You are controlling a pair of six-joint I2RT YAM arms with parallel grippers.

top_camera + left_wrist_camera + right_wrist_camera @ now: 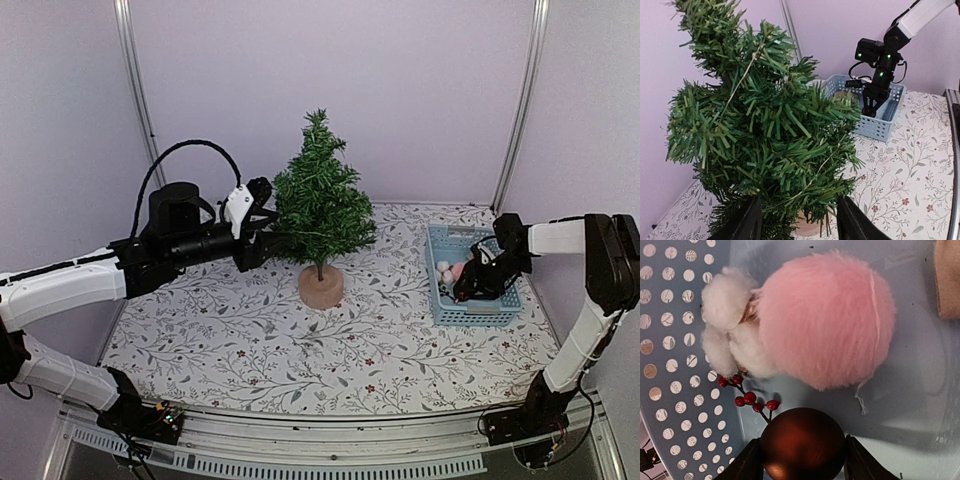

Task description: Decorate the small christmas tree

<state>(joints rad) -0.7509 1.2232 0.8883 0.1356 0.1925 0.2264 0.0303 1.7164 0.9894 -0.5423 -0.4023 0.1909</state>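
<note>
The small christmas tree [322,205] stands on its round tan base [321,287] at mid-table. It fills the left wrist view [765,135], with a thin pale string running through the needles. My left gripper [268,232] is at the tree's left side, open, with lower branches between its fingers [797,222]. My right gripper [463,290] is down inside the blue basket [478,318]. It is part open around a shiny red-brown ball ornament [802,444], with a finger touching each side.
In the basket lie a pink pom-pom [825,320], white cotton puffs [730,340], a red berry sprig [750,399] and a tan item [947,277]. The perforated basket wall [670,340] is close on the left. Walls enclose the floral tablecloth [250,350].
</note>
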